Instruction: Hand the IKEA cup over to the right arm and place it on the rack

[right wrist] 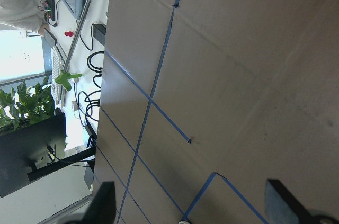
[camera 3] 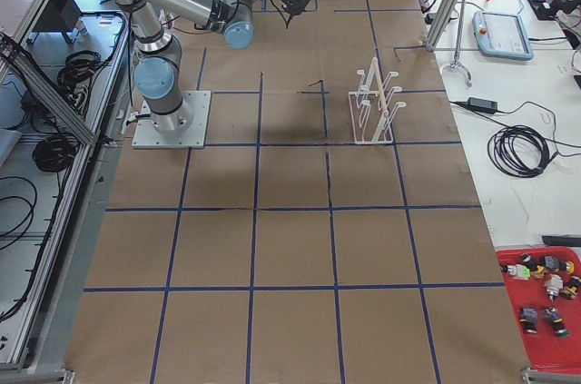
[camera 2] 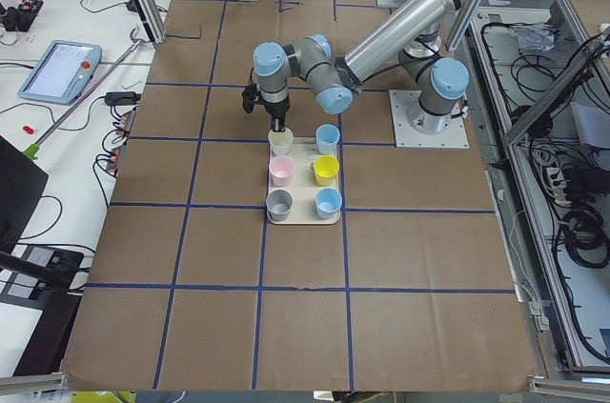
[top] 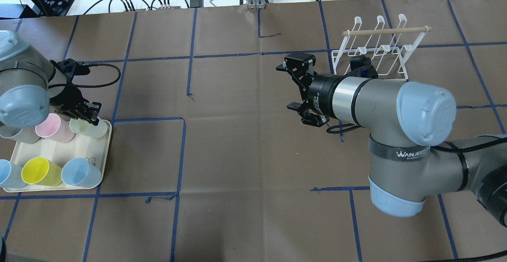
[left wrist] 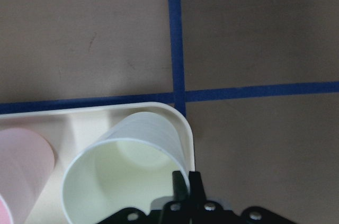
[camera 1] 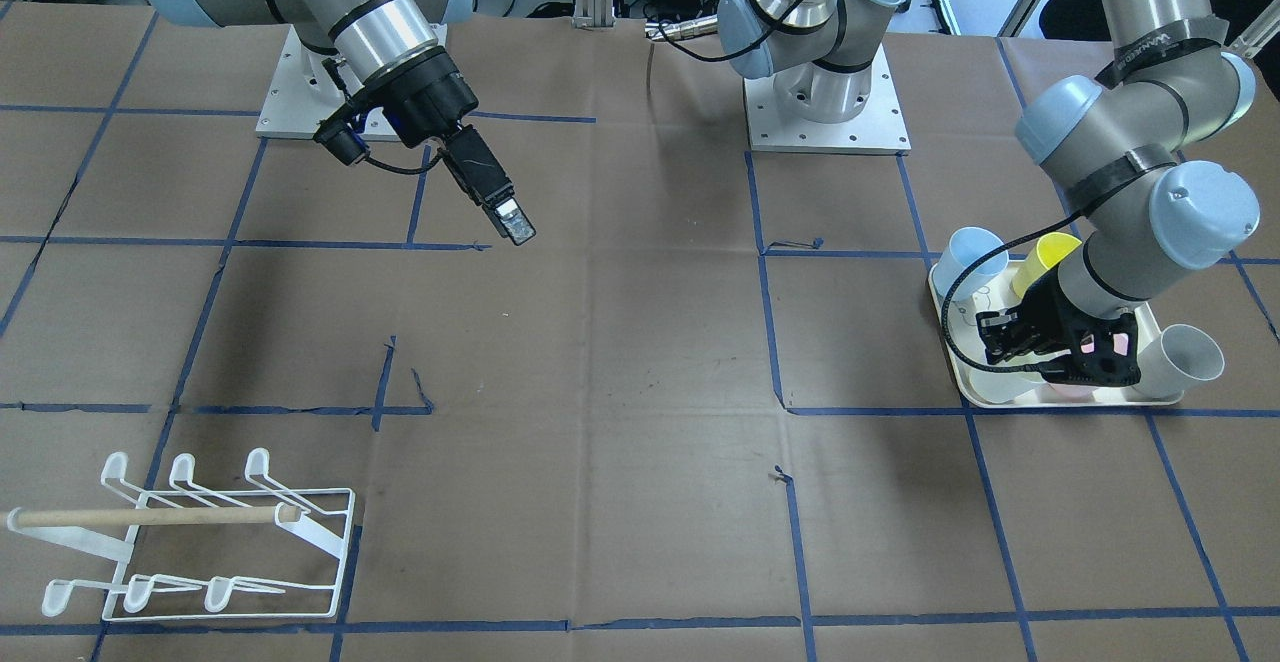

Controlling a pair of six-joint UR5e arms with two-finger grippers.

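A pale green cup stands upright in the corner of the cream tray; it also shows in the overhead view. My left gripper is over it, fingers pinched on the cup's rim, one inside and one outside; it also shows in the overhead view. My right gripper hangs open and empty above the table's middle, its fingers wide apart. The white wire rack with its wooden dowel stands beyond the right gripper, with no cups on it.
The tray also holds pink, grey, yellow and two blue cups. Blue tape lines grid the brown table. Cables and a metal post lie along the far edge.
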